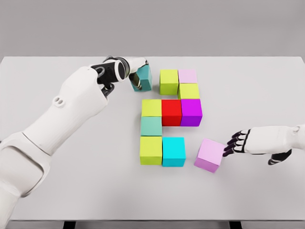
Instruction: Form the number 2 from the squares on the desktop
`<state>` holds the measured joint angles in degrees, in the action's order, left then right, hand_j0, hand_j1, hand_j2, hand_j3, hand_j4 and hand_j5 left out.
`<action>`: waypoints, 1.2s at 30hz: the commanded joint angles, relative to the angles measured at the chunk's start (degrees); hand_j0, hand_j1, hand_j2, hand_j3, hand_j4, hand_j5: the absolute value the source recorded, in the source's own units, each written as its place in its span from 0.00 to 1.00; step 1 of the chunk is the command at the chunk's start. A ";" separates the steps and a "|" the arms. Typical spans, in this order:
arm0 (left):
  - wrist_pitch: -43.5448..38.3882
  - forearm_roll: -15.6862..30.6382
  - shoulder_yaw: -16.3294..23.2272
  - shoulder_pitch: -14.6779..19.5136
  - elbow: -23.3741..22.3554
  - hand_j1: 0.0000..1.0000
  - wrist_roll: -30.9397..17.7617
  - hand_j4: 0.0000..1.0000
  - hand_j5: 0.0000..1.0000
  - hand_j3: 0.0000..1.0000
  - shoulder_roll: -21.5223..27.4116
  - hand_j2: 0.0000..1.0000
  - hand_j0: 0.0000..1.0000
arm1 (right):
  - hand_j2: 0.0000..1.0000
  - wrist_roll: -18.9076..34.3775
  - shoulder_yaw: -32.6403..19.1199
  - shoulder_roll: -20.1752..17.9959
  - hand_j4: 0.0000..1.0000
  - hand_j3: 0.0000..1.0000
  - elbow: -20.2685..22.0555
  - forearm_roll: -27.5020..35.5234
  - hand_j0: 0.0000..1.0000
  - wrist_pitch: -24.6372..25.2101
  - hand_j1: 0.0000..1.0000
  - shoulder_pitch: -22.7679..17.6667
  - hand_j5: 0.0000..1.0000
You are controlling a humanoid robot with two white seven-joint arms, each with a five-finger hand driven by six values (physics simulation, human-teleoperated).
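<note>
White table (pixel 267 191) (matte), plain grey wall (pixel 152 26)

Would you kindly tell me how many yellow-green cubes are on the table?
4: top row, right column under the pale pink cube, left of the red cube, and bottom left. None appear hidden.

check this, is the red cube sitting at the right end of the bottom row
No, the red cube sits in the middle row between a yellow-green cube and a purple cube.
</note>
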<state>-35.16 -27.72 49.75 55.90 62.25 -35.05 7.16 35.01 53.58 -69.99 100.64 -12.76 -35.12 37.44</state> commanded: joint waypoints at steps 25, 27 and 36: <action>0.16 -0.31 -0.09 0.35 -2.40 0.56 0.05 0.56 0.56 0.56 -2.24 0.56 0.56 | 1.00 -0.01 0.03 1.26 1.00 1.00 -2.20 -2.36 1.00 0.12 1.00 0.70 1.00; 0.16 -0.31 -0.09 0.44 -2.49 0.56 0.05 0.56 0.56 0.56 -2.33 0.56 0.56 | 1.00 -0.01 0.03 1.26 1.00 1.00 -3.08 -2.71 1.00 0.12 1.00 0.70 1.00; 0.16 -0.31 -0.09 1.23 -5.12 0.57 0.05 0.57 0.57 0.57 -3.82 0.57 0.57 | 1.00 -0.01 1.96 4.42 1.00 1.00 -6.07 -3.77 1.00 0.12 1.00 1.14 1.00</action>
<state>-35.15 -27.89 49.68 57.30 57.72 -35.04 3.66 35.01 54.73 -66.42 94.84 -16.68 -35.12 38.67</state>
